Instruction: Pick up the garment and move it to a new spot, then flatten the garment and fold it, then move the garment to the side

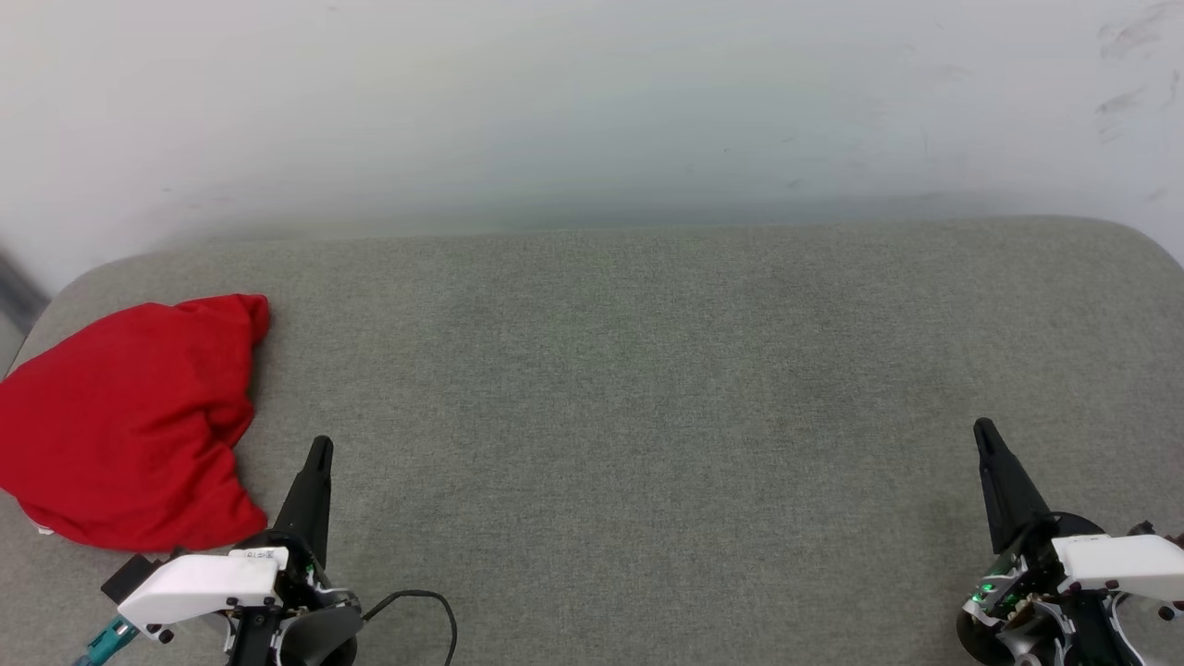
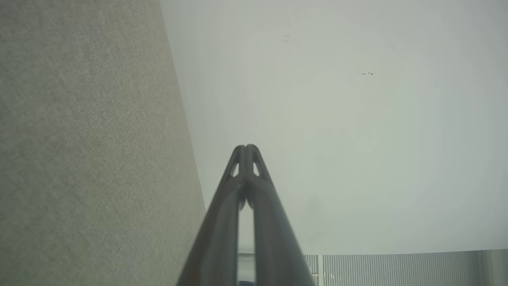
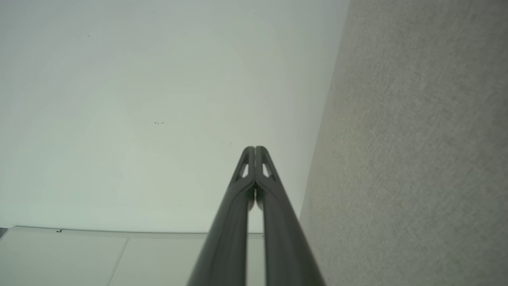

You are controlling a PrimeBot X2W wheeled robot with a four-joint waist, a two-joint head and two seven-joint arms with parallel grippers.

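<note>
Lying bunched at 9 o'clock on desk (image 1: 647, 388), garment (image 1: 129, 421); L tool (image 1: 320, 449) at 7, R tool (image 1: 983, 430) at 5, both clenched.

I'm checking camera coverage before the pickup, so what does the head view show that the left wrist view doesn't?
Head view's own: the crumpled red garment lying at the left end of the grey cushion, and the right gripper, jaws closed.
Left wrist view's own: a ribbed panel along its bottom edge.
Shared: the left gripper, jaws closed and holding nothing, the grey cushion, and the pale wall behind it.
</note>
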